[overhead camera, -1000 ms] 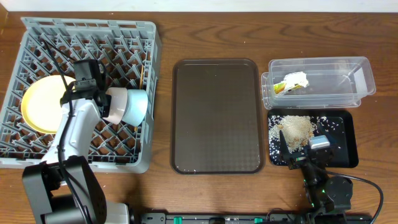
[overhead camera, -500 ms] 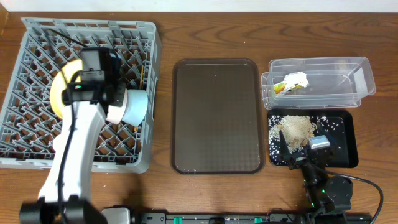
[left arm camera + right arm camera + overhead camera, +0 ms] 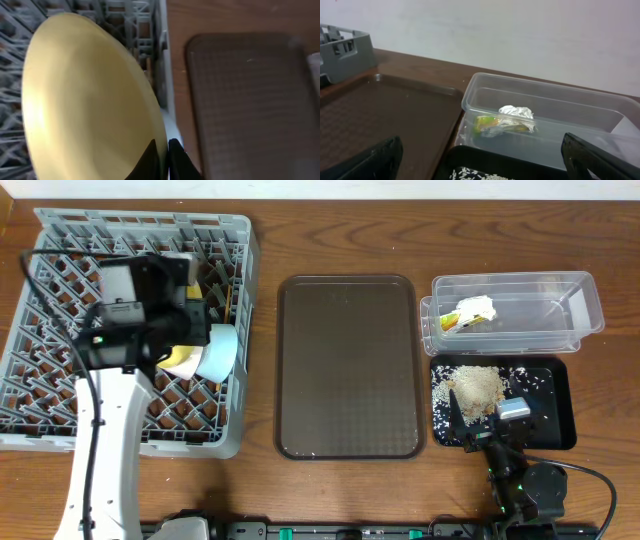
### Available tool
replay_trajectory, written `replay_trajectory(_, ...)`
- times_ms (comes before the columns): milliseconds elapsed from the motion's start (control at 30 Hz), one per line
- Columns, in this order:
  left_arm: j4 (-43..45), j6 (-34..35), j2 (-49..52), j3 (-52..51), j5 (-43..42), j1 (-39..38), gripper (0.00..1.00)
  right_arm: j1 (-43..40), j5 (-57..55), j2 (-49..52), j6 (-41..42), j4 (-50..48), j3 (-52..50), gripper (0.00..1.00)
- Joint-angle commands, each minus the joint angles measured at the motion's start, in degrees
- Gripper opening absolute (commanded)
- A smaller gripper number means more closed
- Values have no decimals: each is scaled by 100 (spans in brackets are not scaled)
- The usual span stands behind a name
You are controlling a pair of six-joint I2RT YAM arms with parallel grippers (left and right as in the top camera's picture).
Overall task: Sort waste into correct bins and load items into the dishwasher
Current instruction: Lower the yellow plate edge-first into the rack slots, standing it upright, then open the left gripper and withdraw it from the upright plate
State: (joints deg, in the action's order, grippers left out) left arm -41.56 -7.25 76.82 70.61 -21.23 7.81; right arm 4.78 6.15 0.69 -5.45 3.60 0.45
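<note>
Right gripper point(image 3: 480, 150) low at the lower right of the overhead frame, fingers spread wide, nothing between them. Just beyond, black tray point(image 3: 555, 395) with a rice pile point(image 3: 478, 387) and scattered grains. Farther up, clear bin point(image 3: 590, 300) holding a crumpled wrapper point(image 3: 470, 313). Mid-frame, brown tray point(image 3: 347, 365). At left, above the grey dish rack point(image 3: 60, 420), left gripper point(image 3: 162, 160) pinching the rim of the yellow plate point(image 3: 85, 100), tilted on edge, beside a white cup point(image 3: 220, 352). Impossible to tell whether plate and rack touch.
</note>
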Motion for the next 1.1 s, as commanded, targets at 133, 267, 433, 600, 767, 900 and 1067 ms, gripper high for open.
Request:
replay_trajectory(133,-44,199,-7,83,-2243,1244,8,-35,-13,-31,7,13,-13,99)
replay_trajectory(267,-44,197,17,83,-3106,1840,8,-35,-13,-31,7,11,-13,99)
replay_trajectory(433,-90,197,24,83,-3602,2352,8,-35,-13,-31,7,13,-13,99)
replay_trajectory(600,52,197,24,83,-3685,2559,8,-35,-13,-31,4,13,-13,99)
replay_trajectory(767,101,-278,24,83,-3685,2559,8,-35,-13,-31,7,13,-13,99)
replay_trajectory(900,-87,-1067,24,83,-3681,2562,8,-35,-15,-31,7,13,-13,99)
replay_trajectory(1067,-350,-1908,111,83,-3681,2566,8,-35,-13,-31,7,13,-13,99)
